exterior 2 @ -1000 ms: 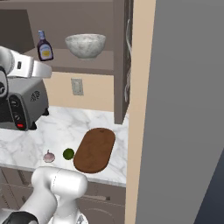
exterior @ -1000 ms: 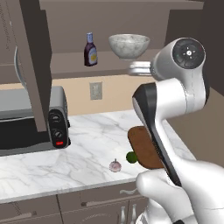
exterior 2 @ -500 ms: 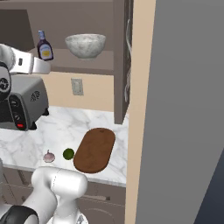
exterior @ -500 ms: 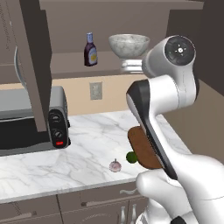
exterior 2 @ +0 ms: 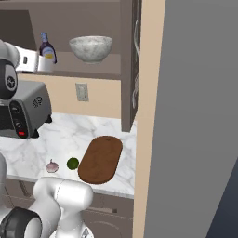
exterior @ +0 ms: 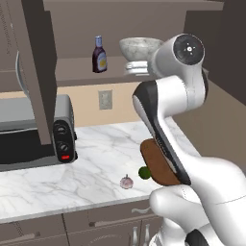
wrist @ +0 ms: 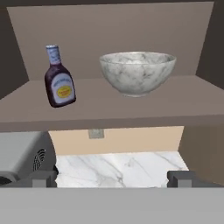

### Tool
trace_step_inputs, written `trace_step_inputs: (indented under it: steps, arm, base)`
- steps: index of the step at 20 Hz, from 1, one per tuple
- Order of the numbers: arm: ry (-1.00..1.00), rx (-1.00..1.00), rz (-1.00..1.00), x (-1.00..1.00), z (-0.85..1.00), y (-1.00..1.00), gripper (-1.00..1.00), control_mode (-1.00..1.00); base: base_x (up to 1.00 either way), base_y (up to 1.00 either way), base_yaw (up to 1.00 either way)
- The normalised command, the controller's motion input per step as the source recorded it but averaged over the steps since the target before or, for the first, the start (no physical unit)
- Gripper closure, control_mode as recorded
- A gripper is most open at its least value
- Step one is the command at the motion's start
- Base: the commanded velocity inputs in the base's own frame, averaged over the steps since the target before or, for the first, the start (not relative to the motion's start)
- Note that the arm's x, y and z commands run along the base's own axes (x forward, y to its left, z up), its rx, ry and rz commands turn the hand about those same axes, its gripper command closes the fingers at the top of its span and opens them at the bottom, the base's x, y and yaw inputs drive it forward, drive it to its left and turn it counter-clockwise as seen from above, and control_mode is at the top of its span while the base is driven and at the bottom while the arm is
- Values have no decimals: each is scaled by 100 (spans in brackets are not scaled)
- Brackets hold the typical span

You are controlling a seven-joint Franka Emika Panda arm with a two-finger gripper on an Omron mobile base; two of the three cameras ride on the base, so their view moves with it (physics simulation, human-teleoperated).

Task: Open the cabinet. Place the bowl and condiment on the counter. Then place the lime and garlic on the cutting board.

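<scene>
On the shelf of the open cabinet (exterior 2: 128,69) stands the speckled grey-white bowl (wrist: 137,72), upright, with the dark blue-capped condiment (wrist: 59,82) well to its left. Below, on the white marble counter (exterior: 96,153), the garlic (exterior: 126,181) and lime (exterior: 143,172) lie just beside the oval brown cutting board (exterior 2: 100,159), near a grey toaster oven (exterior: 33,132). At shelf height before the bowl, the gripper (wrist: 113,178) hangs with jaws spread wide, grasping nothing.
</scene>
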Motion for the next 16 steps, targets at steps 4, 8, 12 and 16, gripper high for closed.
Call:
trace_step_inputs:
  steps: [4, 8, 12, 16]
  arm:
    - [2, 0, 10, 31, 1, 21, -100, -100]
    - [0, 0, 9, 30, 0, 26, -100, -100]
    - [0, 0, 4, 26, 0, 25, -100, -100]
    - [0, 0, 1, 30, 0, 19, -100, -100]
  base:
    - [0, 0, 0]
    - [0, 0, 0]
    - [0, 0, 0]
    - [0, 0, 0]
